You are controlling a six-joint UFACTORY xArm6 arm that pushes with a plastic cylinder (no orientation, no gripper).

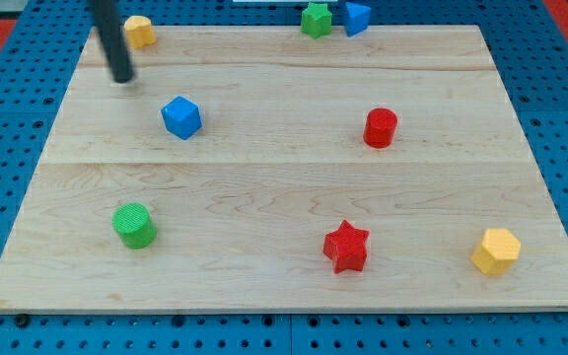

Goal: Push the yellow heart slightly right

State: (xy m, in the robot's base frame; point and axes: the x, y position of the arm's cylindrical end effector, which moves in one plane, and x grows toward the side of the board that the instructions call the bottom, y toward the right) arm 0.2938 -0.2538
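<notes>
The yellow heart [139, 31] sits at the top left corner of the wooden board [284, 187]. My tip [123, 78] rests on the board just below and slightly left of the heart, a short gap apart from it. The dark rod rises from the tip toward the view's top left, passing left of the heart.
A blue cube [181, 117] lies below right of my tip. A green star [316, 19] and a blue block [356, 17] sit at the top edge. A red cylinder [381, 128], a green cylinder [134, 225], a red star [346, 247] and a yellow hexagon [496, 250] lie elsewhere.
</notes>
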